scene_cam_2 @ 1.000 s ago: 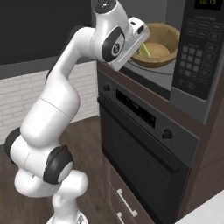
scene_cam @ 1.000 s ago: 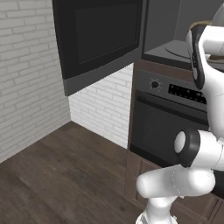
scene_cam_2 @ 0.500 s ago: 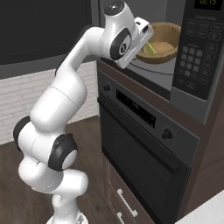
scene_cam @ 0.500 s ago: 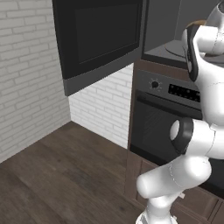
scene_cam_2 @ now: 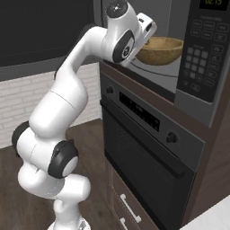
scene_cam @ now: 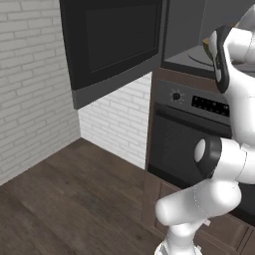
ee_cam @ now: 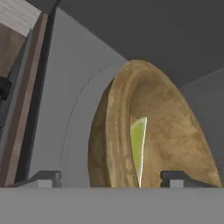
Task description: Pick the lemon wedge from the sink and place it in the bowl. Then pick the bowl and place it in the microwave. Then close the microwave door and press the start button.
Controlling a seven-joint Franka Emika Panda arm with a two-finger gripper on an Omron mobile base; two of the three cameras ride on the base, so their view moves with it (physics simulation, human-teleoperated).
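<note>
Compared with a second ago, the round light-brown wooden bowl (scene_cam_2: pixel 160 50), with the yellow-green lemon wedge (ee_cam: pixel 138 146) inside, now sits deeper in the dark grey microwave (scene_cam_2: pixel 188 67), on the turntable, while the gripper (ee_cam: pixel 111 177) is spread wide around the rim, so backing away and closing the black door (scene_cam: pixel 114 42) seem next.

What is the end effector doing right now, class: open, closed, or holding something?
End effector: its fingers straddle the rim of the round light-brown wooden bowl, which carries the yellow-green lemon wedge into the microwave; they are open and do not clamp it.
</note>
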